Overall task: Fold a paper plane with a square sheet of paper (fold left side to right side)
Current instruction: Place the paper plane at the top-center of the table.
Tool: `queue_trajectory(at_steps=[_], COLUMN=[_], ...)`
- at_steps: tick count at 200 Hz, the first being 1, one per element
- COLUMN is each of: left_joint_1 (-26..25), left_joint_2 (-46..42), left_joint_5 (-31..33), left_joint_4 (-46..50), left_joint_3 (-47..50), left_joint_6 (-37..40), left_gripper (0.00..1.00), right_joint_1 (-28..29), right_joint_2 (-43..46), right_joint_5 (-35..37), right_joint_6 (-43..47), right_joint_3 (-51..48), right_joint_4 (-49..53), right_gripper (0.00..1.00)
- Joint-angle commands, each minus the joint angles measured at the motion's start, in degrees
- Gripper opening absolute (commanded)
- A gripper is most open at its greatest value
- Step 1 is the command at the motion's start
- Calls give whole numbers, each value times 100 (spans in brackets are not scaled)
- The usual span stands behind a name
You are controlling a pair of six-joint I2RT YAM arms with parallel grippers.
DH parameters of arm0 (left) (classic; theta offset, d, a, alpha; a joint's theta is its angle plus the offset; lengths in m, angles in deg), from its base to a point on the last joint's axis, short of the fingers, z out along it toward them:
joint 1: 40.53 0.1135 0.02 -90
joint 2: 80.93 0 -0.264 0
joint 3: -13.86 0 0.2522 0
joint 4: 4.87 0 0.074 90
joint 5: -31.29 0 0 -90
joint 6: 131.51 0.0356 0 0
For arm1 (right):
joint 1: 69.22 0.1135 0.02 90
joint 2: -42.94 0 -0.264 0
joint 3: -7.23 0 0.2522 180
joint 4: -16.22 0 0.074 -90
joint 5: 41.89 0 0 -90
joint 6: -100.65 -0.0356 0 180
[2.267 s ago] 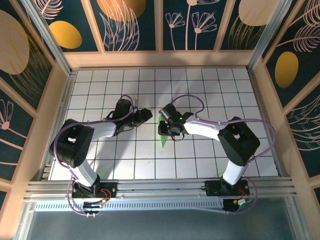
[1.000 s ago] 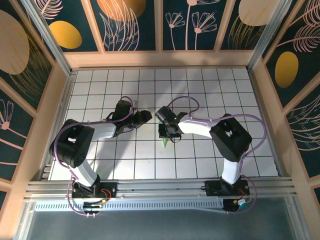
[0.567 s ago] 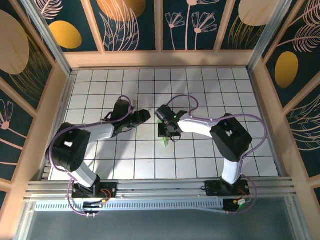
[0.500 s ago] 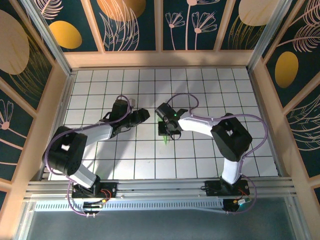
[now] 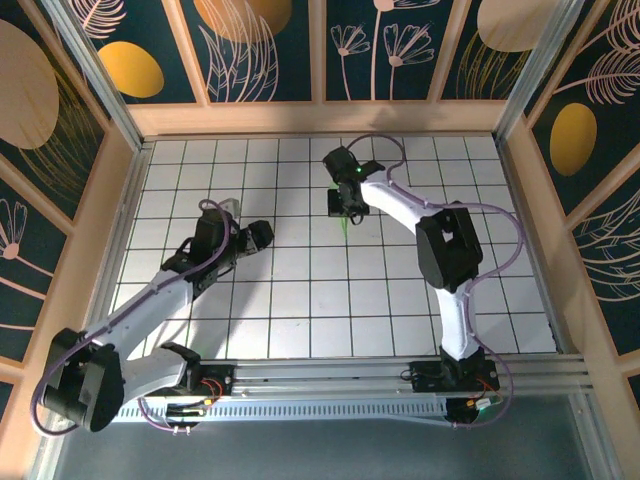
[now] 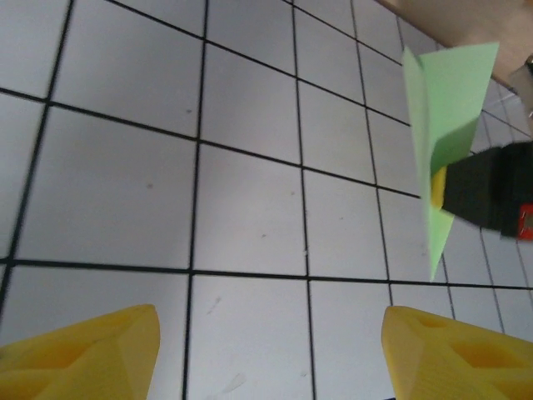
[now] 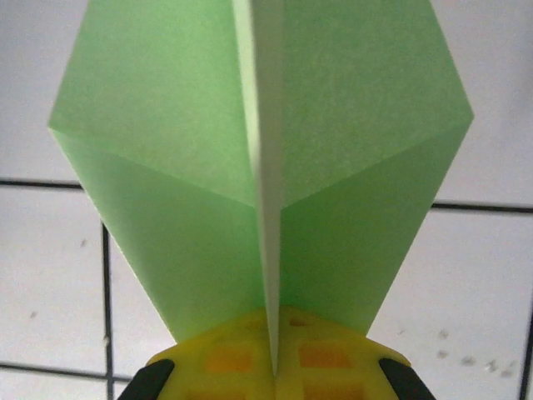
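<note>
Basically done with the folding: the plane (image 5: 344, 222) is already a creased green dart, not a flat sheet. In the right wrist view the plane (image 7: 258, 167) shows a centre keel with both wings spread to either side, and the fold lines are sharp.

The right pincer (image 5: 343, 208) is clenched on the plane's keel. Its yellow fingers (image 7: 250, 354) are pinched together at the paper's lower edge. In the top view it sits just toward 12 o'clock from the tabletop (image 5: 400, 290) middle, with the right arm stretched far out. The plane's thin end points to 6 o'clock. I can't tell whether the plane touches the tabletop or hangs just over it.

The left pincer (image 5: 262, 236) is at 9 o'clock of the middle, well apart from the plane. It is released: the fingers (image 6: 92, 354) are spread wide with only bare tiles between them. From its camera the plane (image 6: 441, 108) is at 2 o'clock, held by the right pincer (image 6: 437, 187).

Judgement: no folds are left that I can see. What remains is probably setting the plane down and letting go, and maybe a final crease press.
</note>
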Motion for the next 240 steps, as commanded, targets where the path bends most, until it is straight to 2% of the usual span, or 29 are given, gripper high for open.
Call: queue_trajectory(at_steps=[1, 43, 74, 240], left_joint_1=[43, 43, 43, 43], left_joint_2=[-386, -1127, -1336, -958], left_joint_5=[428, 765, 937, 764], left_joint_4=[418, 189, 235, 187], left_joint_3=[260, 705, 788, 735], left_joint_6=[255, 261, 278, 250], left_gripper=[71, 82, 88, 89], right_joint_1=[-130, -176, -175, -379], right_joint_2=[-361, -1032, -1314, -1423], right_joint_5=[100, 101, -30, -137], right_joint_6=[338, 473, 505, 168], right_joint_3=[618, 1340, 1547, 1109], right_joint_4=[610, 877, 910, 445], right_gripper=[0, 0, 0, 2])
